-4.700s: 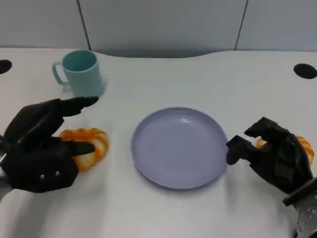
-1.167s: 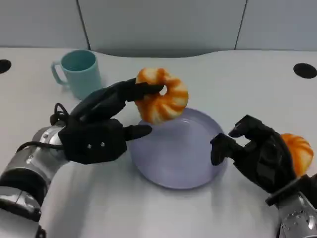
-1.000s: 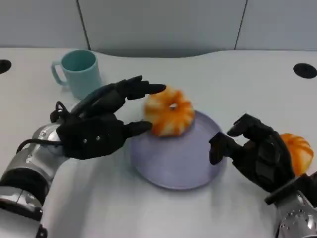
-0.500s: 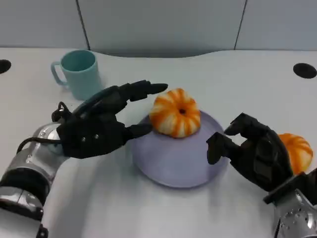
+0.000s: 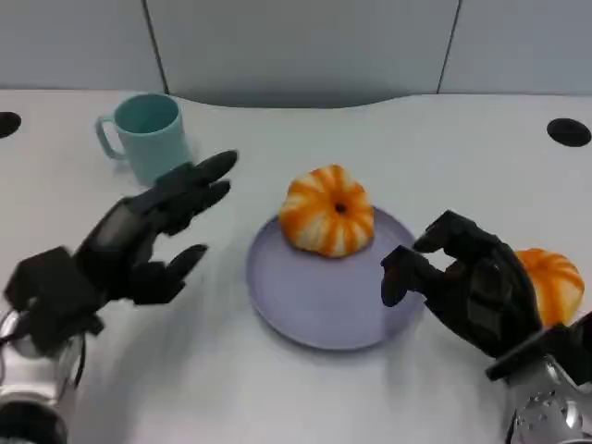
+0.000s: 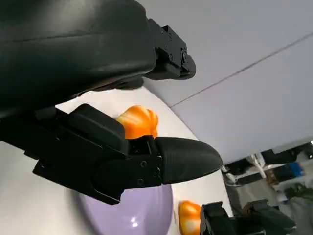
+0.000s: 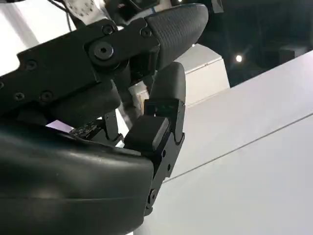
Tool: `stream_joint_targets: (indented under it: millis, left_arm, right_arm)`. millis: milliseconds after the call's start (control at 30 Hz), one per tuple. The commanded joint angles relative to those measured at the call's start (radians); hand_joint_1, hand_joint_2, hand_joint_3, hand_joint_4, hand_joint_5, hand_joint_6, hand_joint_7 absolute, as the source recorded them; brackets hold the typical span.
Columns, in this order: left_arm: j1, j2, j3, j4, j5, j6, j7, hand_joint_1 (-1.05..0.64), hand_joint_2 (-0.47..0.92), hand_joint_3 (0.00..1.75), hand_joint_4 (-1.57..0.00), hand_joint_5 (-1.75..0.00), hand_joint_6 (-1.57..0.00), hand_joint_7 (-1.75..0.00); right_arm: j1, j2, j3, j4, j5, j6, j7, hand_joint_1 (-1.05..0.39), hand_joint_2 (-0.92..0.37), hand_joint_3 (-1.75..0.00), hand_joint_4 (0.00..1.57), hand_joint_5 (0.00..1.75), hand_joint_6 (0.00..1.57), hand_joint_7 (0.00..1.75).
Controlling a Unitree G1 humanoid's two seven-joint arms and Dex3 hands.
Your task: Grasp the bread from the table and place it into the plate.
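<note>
White tabletop [image 5: 305, 388] runs back to a grey panelled wall, with a dark round hole at each far corner and a pale teal mug [image 5: 146, 137] standing at the far left. On the lavender plate [image 5: 319, 310] near the middle sits the bread [image 5: 327, 210], a round orange bun with pale stripes running out from a small dark dimple at its top; it rests on the plate's far rim area, leaning slightly over the edge. The left hand [image 5: 129, 250] hovers over the table left of the plate, its fingers [image 5: 199, 185] spread apart and holding nothing, well clear of the bread. The left wrist view shows the same bun beyond the hand's black fingers, untouched. A second striped orange bun [image 5: 548, 282] lies on the table to the right of the plate, just behind the right hand [image 5: 472, 287], whose fingers curl inward above the plate's right edge; whether they touch that bun cannot be told.
</note>
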Motion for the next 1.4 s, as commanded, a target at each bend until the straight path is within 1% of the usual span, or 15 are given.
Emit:
stream_joint_targets:
  millis: [33,100,200,300,367,467,533,600,700,767,800,900,1067,1267,1400]
  left_arm:
    - [0.085,-0.015,0.100,-0.137,-0.220,0.209,-0.204,-1.05,0.92,0.69,-0.50,-0.30,-0.18,-0.02]
    - [0.136,-0.037,0.131,-0.221,-0.304,0.327,-0.255,-1.04,0.92,0.69,-0.56,-0.33,-0.22,-0.04]
    - [0.206,-0.055,0.150,-0.329,-0.360,0.446,-0.273,-1.04,0.92,0.70,-0.58,-0.34,-0.24,-0.05]
    - [0.272,-0.082,0.165,-0.387,-0.378,0.505,-0.260,-1.04,0.92,0.71,-0.59,-0.35,-0.24,-0.05]
    - [0.306,-0.103,0.176,-0.410,-0.390,0.556,-0.249,-1.04,0.92,0.71,-0.59,-0.36,-0.26,-0.05]
    - [0.344,-0.137,0.181,-0.445,-0.393,0.612,-0.222,-1.04,0.92,0.68,-0.60,-0.39,-0.28,-0.06]
    - [0.350,-0.159,0.181,-0.450,-0.389,0.628,-0.217,-1.04,0.92,0.68,-0.59,-0.39,-0.27,-0.06]
    - [0.349,-0.176,0.181,-0.444,-0.381,0.630,-0.215,-1.04,0.92,0.69,-0.54,-0.44,-0.26,-0.05]
    - [0.342,-0.185,0.180,-0.418,-0.362,0.621,-0.217,-1.04,0.92,0.69,-0.50,-0.49,-0.28,-0.05]
    - [0.339,-0.187,0.183,-0.410,-0.354,0.618,-0.218,-1.04,0.92,0.69,-0.50,-0.50,-0.28,-0.05]
    - [0.339,-0.192,0.180,-0.404,-0.341,0.613,-0.210,-1.04,0.92,0.69,-0.50,-0.51,-0.28,-0.05]
    - [0.339,-0.203,0.179,-0.393,-0.320,0.602,-0.200,-1.03,0.92,0.68,-0.52,-0.54,-0.32,-0.07]
    - [0.353,-0.201,0.187,-0.405,-0.317,0.611,-0.214,-1.02,0.92,0.68,-0.51,-0.55,-0.32,-0.07]
    - [0.378,-0.200,0.186,-0.425,-0.316,0.620,-0.219,-1.02,0.92,0.67,-0.51,-0.57,-0.34,-0.07]
    - [0.390,-0.199,0.190,-0.440,-0.321,0.609,-0.228,-1.02,0.92,0.66,-0.50,-0.58,-0.36,-0.08]
  right_arm:
    - [-0.012,-0.007,-0.010,0.025,0.005,-0.028,0.015,-0.55,-0.88,0.00,0.77,1.40,0.93,0.70]
    - [-0.015,-0.010,-0.013,0.039,0.001,-0.046,0.017,-0.54,-0.89,0.00,0.77,1.39,0.94,0.70]
    - [-0.022,-0.018,-0.017,0.053,0.005,-0.045,0.022,-0.52,-0.88,0.00,0.79,1.40,0.94,0.70]
    - [-0.030,-0.040,-0.021,0.061,0.014,-0.010,0.041,-0.49,-0.88,0.00,0.79,1.41,0.94,0.70]
    - [-0.034,-0.047,-0.035,0.074,0.023,-0.016,0.056,-0.48,-0.87,0.00,0.79,1.41,0.94,0.68]
    - [-0.029,-0.064,-0.046,0.069,0.025,-0.008,0.060,-0.51,-0.87,0.00,0.81,1.42,0.97,0.66]
    - [-0.034,-0.082,-0.059,0.085,0.034,0.006,0.085,-0.53,-0.86,0.00,0.80,1.45,0.97,0.66]
    - [-0.048,-0.097,-0.083,0.130,0.049,-0.007,0.132,-0.52,-0.87,0.00,0.79,1.44,0.96,0.66]
    - [-0.072,-0.132,-0.101,0.191,0.049,-0.007,0.192,-0.54,-0.87,0.00,0.83,1.28,1.02,0.48]
    - [-0.084,-0.143,-0.106,0.215,0.044,-0.009,0.212,-0.55,-0.87,0.00,0.83,1.25,1.03,0.44]
    - [-0.068,-0.141,-0.108,0.194,0.045,0.011,0.183,-0.55,-0.88,0.00,0.83,1.25,1.04,0.43]
    - [-0.040,-0.129,-0.115,0.157,0.046,0.028,0.139,-0.54,-0.86,0.00,0.81,1.33,0.99,0.56]
    - [-0.016,-0.118,-0.111,0.125,0.039,0.033,0.122,-0.54,-0.86,0.00,0.81,1.33,0.97,0.61]
    - [-0.003,-0.115,-0.107,0.117,0.033,0.023,0.130,-0.56,-0.87,0.00,0.81,1.34,0.97,0.59]
    - [-0.019,-0.126,-0.113,0.143,0.040,-0.003,0.194,-0.54,-0.89,0.00,0.77,1.39,0.95,0.61]
